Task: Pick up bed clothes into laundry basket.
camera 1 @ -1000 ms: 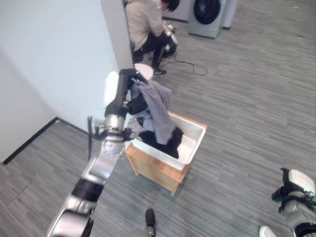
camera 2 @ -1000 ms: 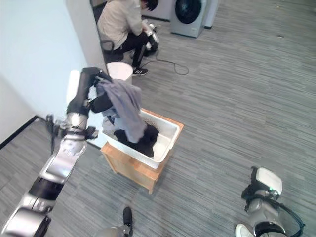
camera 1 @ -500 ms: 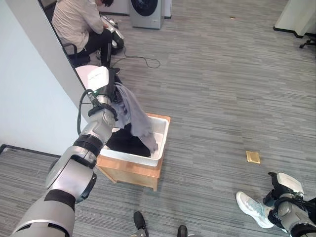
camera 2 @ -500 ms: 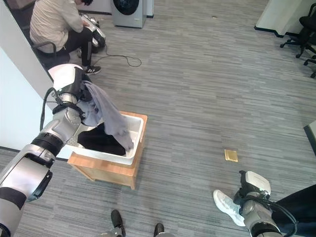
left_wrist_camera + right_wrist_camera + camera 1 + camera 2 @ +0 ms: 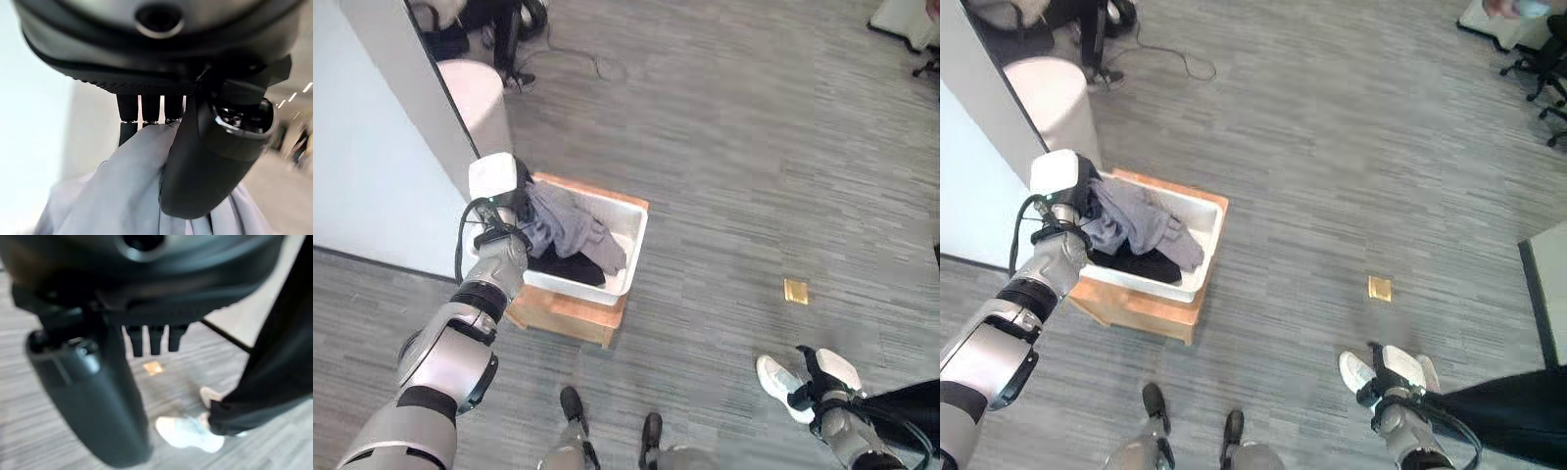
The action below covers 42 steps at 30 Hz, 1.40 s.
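The floor [image 5: 754, 166] is grey carpet with a fine streaked weave, running wide and open to the right of the work. A pale wall [image 5: 372, 127] closes off the left side, its corner edge standing just in front of a rounded pinkish-white bin [image 5: 480, 98]. At the top of the head views a person's dark legs [image 5: 504, 20] sit by a loose cable on the carpet. A small flat yellow-brown square [image 5: 795, 291] lies alone on the carpet, well apart from everything else. To the lower right a person's white shoe [image 5: 781, 389] and a dark trouser leg [image 5: 1508, 397] stand close to the right hand [image 5: 98, 396].

A low wooden crate [image 5: 566, 315] of light, plain boards stands near the wall, and on it rests the laundry basket [image 5: 631, 245], a white rectangular plastic tub with smooth walls and a rounded rim. Dark clothes [image 5: 570, 269] lie in its bottom. The grey garment [image 5: 570, 227], soft and crumpled in loose folds, hangs over the basket's near-wall side and spills down inside it onto the dark clothes.

The left hand [image 5: 195, 161] is at the basket's rim on the wall side, its fingers [image 5: 149, 110] curled with the thumb pinching the grey cloth. The right hand hangs low over bare carpet, fingers short and relaxed, holding nothing.
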{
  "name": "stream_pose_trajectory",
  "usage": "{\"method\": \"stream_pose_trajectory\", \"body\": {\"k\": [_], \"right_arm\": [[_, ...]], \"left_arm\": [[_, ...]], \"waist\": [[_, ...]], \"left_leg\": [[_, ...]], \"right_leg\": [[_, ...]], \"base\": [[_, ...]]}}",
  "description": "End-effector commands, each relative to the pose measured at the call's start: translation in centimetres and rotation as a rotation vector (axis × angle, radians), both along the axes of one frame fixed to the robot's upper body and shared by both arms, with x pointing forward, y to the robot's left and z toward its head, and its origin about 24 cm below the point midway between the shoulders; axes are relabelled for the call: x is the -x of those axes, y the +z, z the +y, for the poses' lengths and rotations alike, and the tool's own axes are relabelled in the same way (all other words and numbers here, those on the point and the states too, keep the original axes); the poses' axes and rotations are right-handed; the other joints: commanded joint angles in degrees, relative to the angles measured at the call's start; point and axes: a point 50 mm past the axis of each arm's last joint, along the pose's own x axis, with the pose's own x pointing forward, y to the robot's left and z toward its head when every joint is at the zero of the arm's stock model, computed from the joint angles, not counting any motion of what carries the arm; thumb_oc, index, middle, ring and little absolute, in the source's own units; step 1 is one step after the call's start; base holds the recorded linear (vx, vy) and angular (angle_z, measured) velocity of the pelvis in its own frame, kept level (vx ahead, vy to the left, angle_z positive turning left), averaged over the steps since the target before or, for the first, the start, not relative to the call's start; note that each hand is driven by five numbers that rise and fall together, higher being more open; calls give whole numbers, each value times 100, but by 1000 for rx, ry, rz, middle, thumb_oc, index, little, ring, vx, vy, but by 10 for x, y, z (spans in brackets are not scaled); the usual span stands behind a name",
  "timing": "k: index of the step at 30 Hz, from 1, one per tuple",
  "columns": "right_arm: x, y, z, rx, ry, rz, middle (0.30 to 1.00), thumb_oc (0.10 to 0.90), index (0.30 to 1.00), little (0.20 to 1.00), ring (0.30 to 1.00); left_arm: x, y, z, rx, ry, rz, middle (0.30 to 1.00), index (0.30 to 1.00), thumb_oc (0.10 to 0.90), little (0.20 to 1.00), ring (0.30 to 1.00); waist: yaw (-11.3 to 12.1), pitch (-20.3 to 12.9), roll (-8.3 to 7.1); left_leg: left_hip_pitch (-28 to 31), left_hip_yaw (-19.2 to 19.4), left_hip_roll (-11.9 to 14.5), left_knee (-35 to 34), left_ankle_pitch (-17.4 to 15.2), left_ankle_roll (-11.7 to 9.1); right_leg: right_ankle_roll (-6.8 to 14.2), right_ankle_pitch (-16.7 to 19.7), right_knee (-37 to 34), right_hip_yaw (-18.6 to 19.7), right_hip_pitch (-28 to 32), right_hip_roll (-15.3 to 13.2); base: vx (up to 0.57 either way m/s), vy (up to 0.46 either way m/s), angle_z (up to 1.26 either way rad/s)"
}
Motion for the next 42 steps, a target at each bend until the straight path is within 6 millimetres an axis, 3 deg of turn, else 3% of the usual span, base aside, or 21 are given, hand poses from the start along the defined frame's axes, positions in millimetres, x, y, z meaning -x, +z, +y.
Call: {"method": "stream_pose_trajectory", "body": {"k": [1, 3, 7, 13, 14, 18, 22, 24, 27, 28, 29, 30, 33, 34, 35, 36, 37, 39, 42], "right_arm": [[-20, 46, -38, 114, -57, -154, 900, 800, 900, 900, 900], [-24, 50, -37, 104, -53, -172, 900, 800, 900, 900, 900], [-26, 58, -39, 104, -29, -204, 900, 800, 900, 900, 900], [-37, 84, -39, 151, 51, -280, 900, 800, 900, 900, 900], [-42, 96, -38, 174, 91, -304, 900, 800, 900, 900, 900], [-49, 111, -34, 197, 145, -335, 900, 800, 900, 900, 900], [-55, 139, -30, 242, 234, -405, 900, 800, 900, 900, 900], [-55, 156, -28, 258, 277, -454, 900, 800, 900, 900, 900], [-48, 198, -24, 324, 368, -562, 900, 800, 900, 900, 900], [-44, 205, -23, 328, 384, -586, 900, 800, 900, 900, 900], [-51, 196, -23, 358, 373, -519, 900, 800, 900, 900, 900], [-58, 201, -5, 338, 436, -566, 900, 800, 900, 900, 900], [-66, 246, 13, 346, 495, -783, 900, 800, 900, 900, 900], [-66, 247, 14, 346, 497, -785, 900, 800, 900, 900, 900], [-72, 269, 25, 344, 539, -872, 900, 800, 900, 900, 900], [-73, 269, 25, 343, 542, -873, 900, 800, 900, 900, 900], [-74, 286, 36, 331, 579, -951, 900, 800, 900, 900, 900], [-76, 299, 48, 315, 618, -1019, 900, 800, 900, 900, 900], [-78, 296, 62, 236, 653, -1073, 900, 800, 900, 900, 900]], "left_arm": [[-12, 48, -3, 9, -8, -160, 900, 900, 800, 900, 900], [-11, 34, -5, 37, -7, -121, 900, 900, 800, 900, 900], [-11, 29, -12, 81, -27, -131, 900, 900, 800, 900, 900], [-13, 53, -36, 193, -148, -257, 900, 900, 800, 900, 900], [-11, 64, -49, 261, -233, -304, 900, 900, 800, 900, 900], [-6, 76, -59, 331, -316, -359, 900, 900, 800, 900, 900], [5, 113, -66, 384, -432, -497, 900, 900, 800, 900, 900], [12, 131, -62, 370, -464, -559, 900, 900, 800, 900, 900], [32, 154, -45, 326, -508, -639, 900, 900, 800, 900, 900], [38, 156, -37, 314, -510, -653, 900, 900, 800, 900, 900], [40, 159, -42, 304, -548, -647, 900, 900, 800, 900, 900], [47, 171, -39, 284, -558, -693, 900, 900, 800, 900, 900], [64, 179, -12, 232, -514, -761, 900, 900, 800, 900, 900], [65, 179, -11, 231, -512, -763, 900, 900, 800, 900, 900], [78, 185, 5, 180, -484, -802, 900, 900, 800, 900, 900], [79, 184, 6, 180, -480, -803, 900, 900, 800, 900, 900], [91, 179, 19, 170, -453, -816, 900, 900, 800, 900, 900], [99, 167, 31, 222, -428, -809, 900, 900, 800, 900, 900], [109, 145, 40, 184, -397, -766, 900, 900, 800, 900, 900]], "waist": [[115, 250, -95], [125, 306, -69], [125, 316, 4], [148, 207, 100], [176, 114, 165], [190, -31, 243], [246, -269, 338], [285, -360, 371], [358, -478, 410], [372, -522, 417], [583, -562, 461], [633, -610, 479], [859, -756, 521], [840, -752, 521], [1004, -839, 546], [979, -839, 549], [1173, -904, 522], [1331, -916, 522], [1441, -913, 541]], "left_leg": [[403, 453, 524, 11, -929, -663], [368, 484, 536, 11, -905, -675], [374, 507, 538, 11, -903, -682], [446, 462, 499, 11, -936, -673], [523, 427, 478, 11, -976, -674], [595, 379, 434, 11, -988, -659], [754, 333, 377, 11, -1040, -648], [824, 300, 362, 11, -1067, -653], [958, 205, 340, 11, -1103, -680], [968, 181, 333, 11, -1104, -680], [998, 117, 323, 11, -1120, -689], [1010, 63, 321, 11, -1115, -693], [1054, -64, 289, 11, -1101, -706], [1038, -67, 285, 11, -1076, -696], [1107, -116, 264, 11, -1099, -722], [1091, -120, 259, 11, -1074, -713], [1124, -203, 236, 11, -1089, -724], [1144, -283, 238, 11, -1055, -761], [1160, -356, 240, 11, -978, -778]], "right_leg": [[685, -97, -45, -252, -587, -751], [693, -74, -45, -244, -641, -780], [703, -54, -45, -239, -670, -813], [701, -79, -45, -273, -579, -819], [710, -113, -45, -296, -484, -813], [706, -122, -45, -304, -384, -804], [716, -148, -45, -346, -203, -808], [721, -149, -45, -383, -114, -821], [720, -174, -45, -453, 83, -812], [716, -179, -45, -463, 110, -809], [718, -212, -45, -512, 199, -801], [708, -223, -45, -569, 252, -811], [718, -236, -45, -672, 397, -824], [711, -216, -45, -674, 383, -828], [727, -226, -45, -760, 504, -837], [721, -207, -45, -764, 491, -841], [711, -235, -45, -890, 630, -833], [693, -210, 1, -1018, 761, -805], [611, -264, -17, -1105, 846, -775]], "base": [[-47, -1, -9], [-36, 4, -9], [-6, 1, -2], [3, -8, 0], [30, -16, 2], [24, -7, 1], [39, -1, 1], [52, 3, -1], [50, -12, 2], [65, -33, 6], [53, -35, 12], [36, -33, 11], [51, 7, 20], [53, 33, 18], [27, 23, 12], [74, 21, 25], [17, -7, 25], [20, -15, 38], [21, -14, 41]]}}
